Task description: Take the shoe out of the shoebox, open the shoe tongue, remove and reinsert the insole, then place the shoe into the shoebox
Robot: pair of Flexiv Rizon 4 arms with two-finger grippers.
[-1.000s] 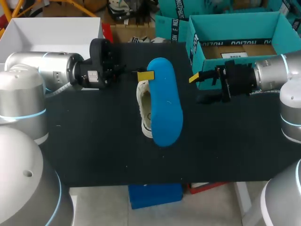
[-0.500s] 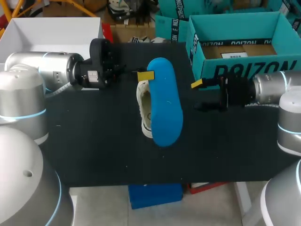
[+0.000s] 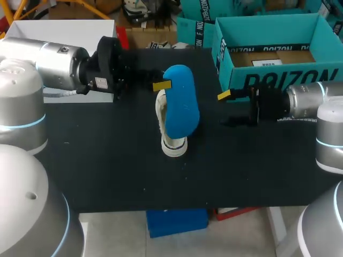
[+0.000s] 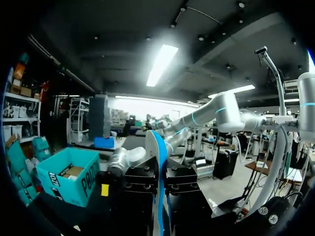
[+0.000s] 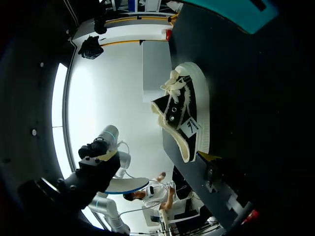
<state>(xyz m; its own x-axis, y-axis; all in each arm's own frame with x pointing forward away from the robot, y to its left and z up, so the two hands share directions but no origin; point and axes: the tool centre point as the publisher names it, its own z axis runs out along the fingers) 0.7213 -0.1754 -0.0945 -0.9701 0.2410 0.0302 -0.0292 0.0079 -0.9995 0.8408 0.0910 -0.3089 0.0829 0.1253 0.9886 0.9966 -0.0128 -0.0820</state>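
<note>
The left gripper (image 3: pixel 162 84) is clamping the blue insole (image 3: pixel 182 104) edge-on, holding it over the shoe (image 3: pixel 172 145), which is standing upright in the middle of the black table (image 3: pixel 107 160). The right gripper (image 3: pixel 225 96) is hovering just in front of the teal shoebox (image 3: pixel 268 20) at the right rear; its jaws are apart.

surface: black table (image 3: pixel 107 171) | on it: shoe (image 3: pixel 174 145) standing mid-table | teal shoebox (image 3: pixel 268 80) at far right edge
</note>
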